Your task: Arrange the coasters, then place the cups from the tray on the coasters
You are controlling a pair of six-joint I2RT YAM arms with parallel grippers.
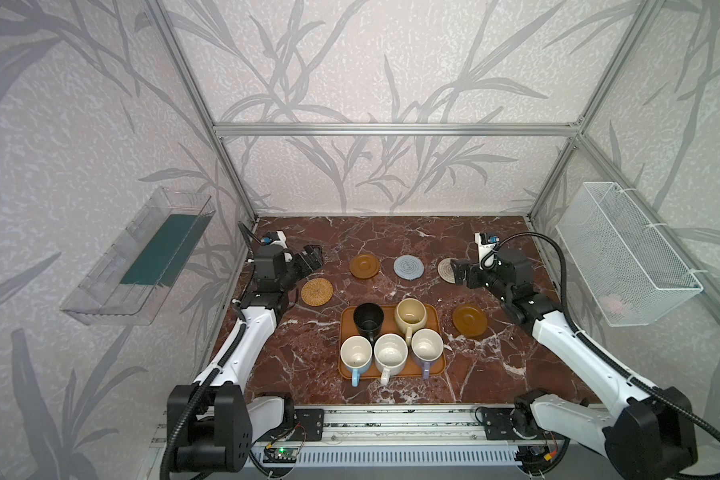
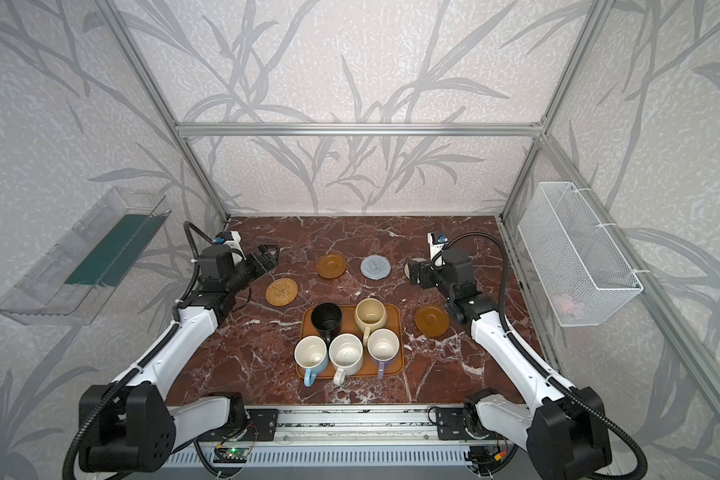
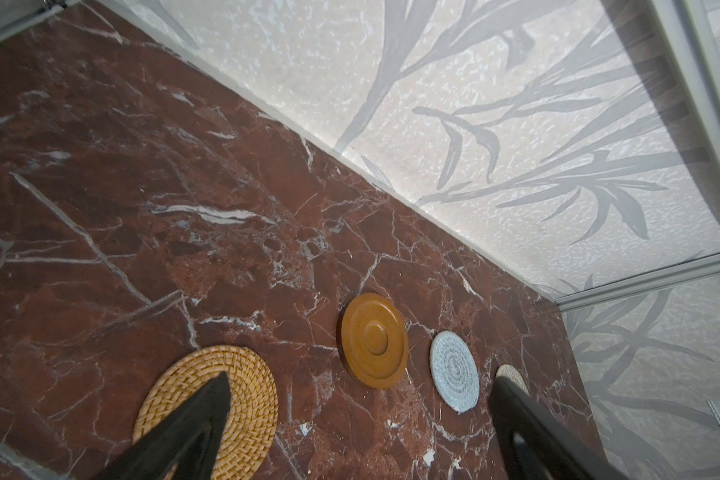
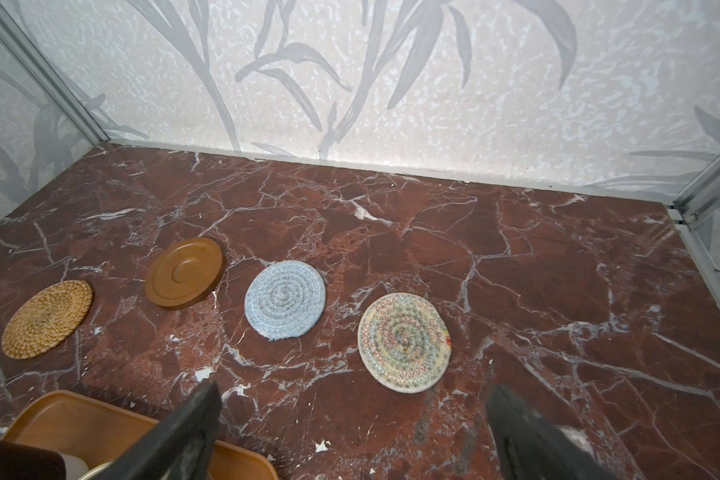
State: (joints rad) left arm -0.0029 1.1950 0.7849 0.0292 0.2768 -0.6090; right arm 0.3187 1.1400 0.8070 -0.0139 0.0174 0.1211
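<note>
Five coasters lie on the marble: tan rattan [image 1: 317,292], brown [image 1: 364,266], blue-grey rope [image 1: 408,266], cream rope [image 4: 404,342], and a second brown one [image 1: 469,319] right of the tray [image 1: 440,365]. On the tray stand the cups: black [image 1: 368,318], cream-yellow [image 1: 410,316], light blue [image 1: 355,354], speckled white [image 1: 390,353], lavender [image 1: 427,347]. My left gripper [image 1: 313,257] hovers open and empty behind the rattan coaster [image 3: 208,403]. My right gripper [image 1: 456,272] is open and empty, partly covering the cream coaster in both top views.
A clear plastic bin [image 1: 138,257] hangs on the left wall and a white wire basket [image 1: 624,253] on the right wall. Aluminium frame posts stand at the back corners. The patterned back wall [image 4: 391,104] closes the marble top.
</note>
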